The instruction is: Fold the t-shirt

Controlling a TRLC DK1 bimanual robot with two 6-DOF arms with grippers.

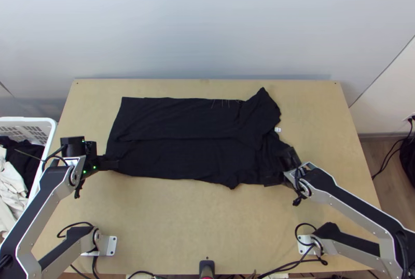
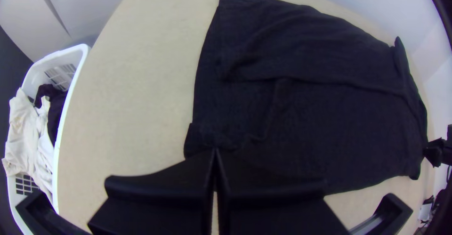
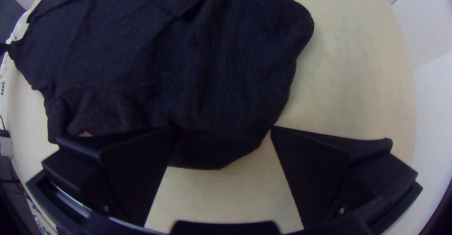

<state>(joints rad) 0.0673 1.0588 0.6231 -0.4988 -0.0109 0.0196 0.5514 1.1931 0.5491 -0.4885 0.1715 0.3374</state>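
Well, the black t-shirt [image 1: 181,149] lies lengthwise over the middle of the light wooden table [image 1: 207,217], mostly flat, with a long crease running along it. From where I stand, its straighter end is toward the left arm and its rumpled end toward the right arm. On the far side of that rumpled end, a flap of cloth juts out to a blunt point, and a small white label [image 1: 278,129] shows beside it. A few pale threads [image 1: 223,103] lie by the shirt's far edge.

The left gripper [image 1: 115,163] is down at the near corner of the straighter end, its two fingers pressed together and pinching the cloth there. The right gripper [image 1: 288,158] is at the near corner of the rumpled end, fingers spread wide apart; part of the shirt's edge lies in the space between them, with bare wood showing there too, and nothing is clamped.

Off beyond the table's left side stands a white basket [image 1: 52,123] holding white clothes [image 1: 11,185] and dark clothes [image 1: 31,157]. Black cables [image 1: 290,267] trail along the near edge of the table, between the arm bases.
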